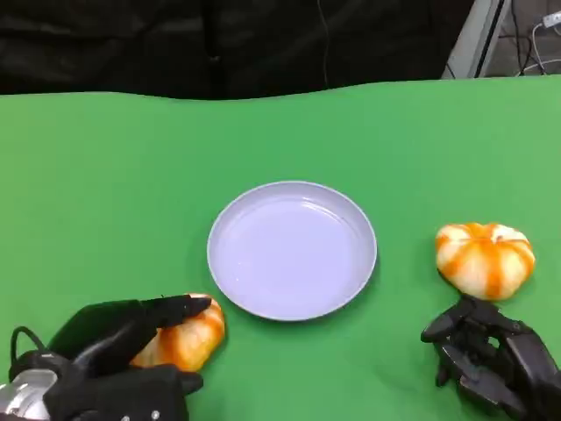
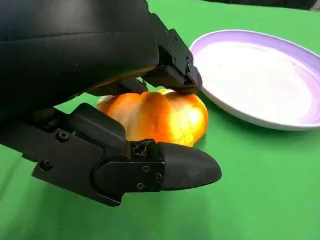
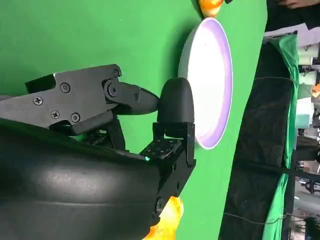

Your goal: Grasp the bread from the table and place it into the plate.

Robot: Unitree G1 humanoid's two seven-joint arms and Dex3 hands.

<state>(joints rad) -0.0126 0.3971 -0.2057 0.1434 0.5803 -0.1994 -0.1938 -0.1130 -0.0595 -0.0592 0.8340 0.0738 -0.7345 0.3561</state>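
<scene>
Two orange-and-white bread rolls lie on the green table on either side of a pale lilac plate (image 1: 292,250). My left hand (image 1: 123,355) wraps the left roll (image 1: 186,340): fingers lie over its top and the thumb sits at its near side. The left wrist view shows that roll (image 2: 155,115) between the fingers (image 2: 172,75) and thumb, resting on the cloth beside the plate (image 2: 260,75). My right hand (image 1: 491,355) sits just short of the right roll (image 1: 485,257), fingers closed and holding nothing. In the right wrist view, the fingers (image 3: 172,107) point toward the plate (image 3: 210,75).
The green cloth (image 1: 105,193) covers the whole table, and its far edge meets a black backdrop. A metal stand and cables are at the far right corner. The plate holds nothing.
</scene>
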